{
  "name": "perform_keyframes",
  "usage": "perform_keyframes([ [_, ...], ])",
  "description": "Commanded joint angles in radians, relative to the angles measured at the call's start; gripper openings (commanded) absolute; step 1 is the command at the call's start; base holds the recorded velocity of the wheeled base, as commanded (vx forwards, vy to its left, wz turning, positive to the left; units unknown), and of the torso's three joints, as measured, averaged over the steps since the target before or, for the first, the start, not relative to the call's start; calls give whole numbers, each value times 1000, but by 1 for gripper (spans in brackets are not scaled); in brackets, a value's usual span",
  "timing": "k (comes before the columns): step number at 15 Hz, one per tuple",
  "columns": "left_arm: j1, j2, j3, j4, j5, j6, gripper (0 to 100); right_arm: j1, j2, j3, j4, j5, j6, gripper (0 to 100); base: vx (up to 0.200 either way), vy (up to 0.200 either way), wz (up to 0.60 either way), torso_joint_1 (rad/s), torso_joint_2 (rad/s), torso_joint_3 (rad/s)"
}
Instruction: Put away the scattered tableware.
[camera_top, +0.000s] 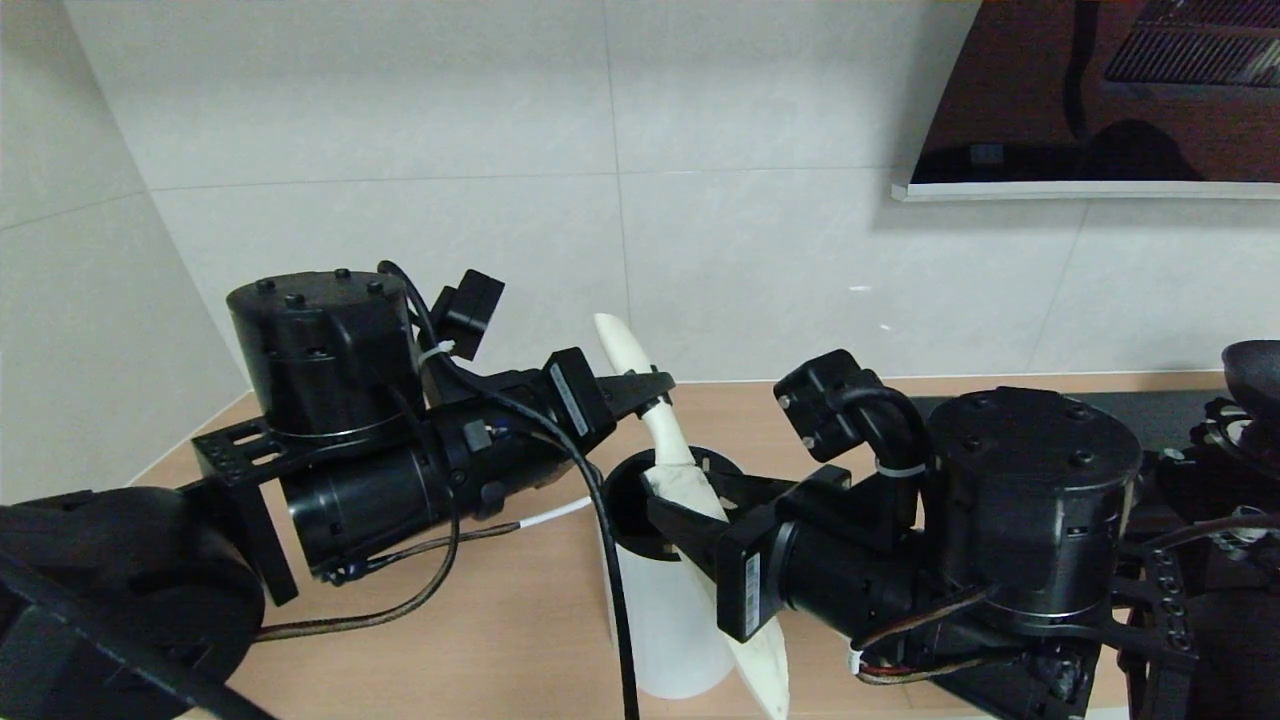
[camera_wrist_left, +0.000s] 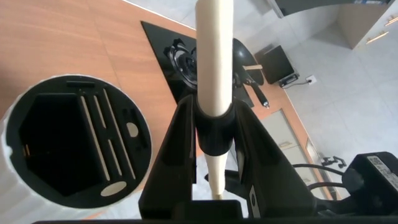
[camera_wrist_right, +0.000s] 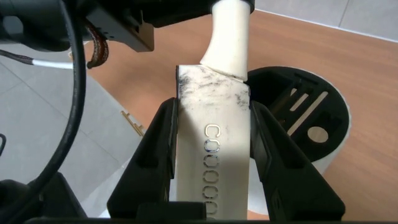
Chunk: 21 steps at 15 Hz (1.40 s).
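Observation:
A white knife with a rounded white handle (camera_top: 620, 350) and a wide pale blade (camera_top: 765, 665) hangs tilted over a white cylindrical utensil holder (camera_top: 668, 630) with a slotted black top (camera_wrist_left: 74, 143). My left gripper (camera_top: 648, 392) is shut on the handle (camera_wrist_left: 214, 56) just above the holder. My right gripper (camera_top: 690, 510) is opening around the blade (camera_wrist_right: 214, 149), its fingers still at both flat edges. The holder (camera_wrist_right: 311, 124) stands right behind and below the blade. The blade's tip points down past the holder's front side.
The holder stands on a wooden counter (camera_top: 480, 620) against a tiled wall. A black cooktop (camera_top: 1160, 415) with a dark pan (camera_top: 1250, 370) lies to the right, under a range hood (camera_top: 1090, 100). Bare counter lies to the left of the holder.

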Motion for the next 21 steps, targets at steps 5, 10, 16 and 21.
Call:
perform_keyframes([
  [5, -20, -53, -7, 14, 2, 13, 0, -3, -8, 0, 3, -8, 0, 100, 0, 0, 0, 0, 0, 0],
  [10, -4, -133, -143, 260, 146, 74, 0, -73, -96, 22, 6, -14, -6, 100, 0, 0, 0, 0, 0, 0],
  [16, -1, -153, -289, 491, 408, 194, 0, -162, -134, 19, 6, -13, -9, 100, 0, 0, 0, 0, 0, 0],
  [21, -92, -144, -332, 468, 741, 509, 0, -168, -127, 23, 6, -8, -11, 100, 0, 0, 0, 0, 0, 0],
])
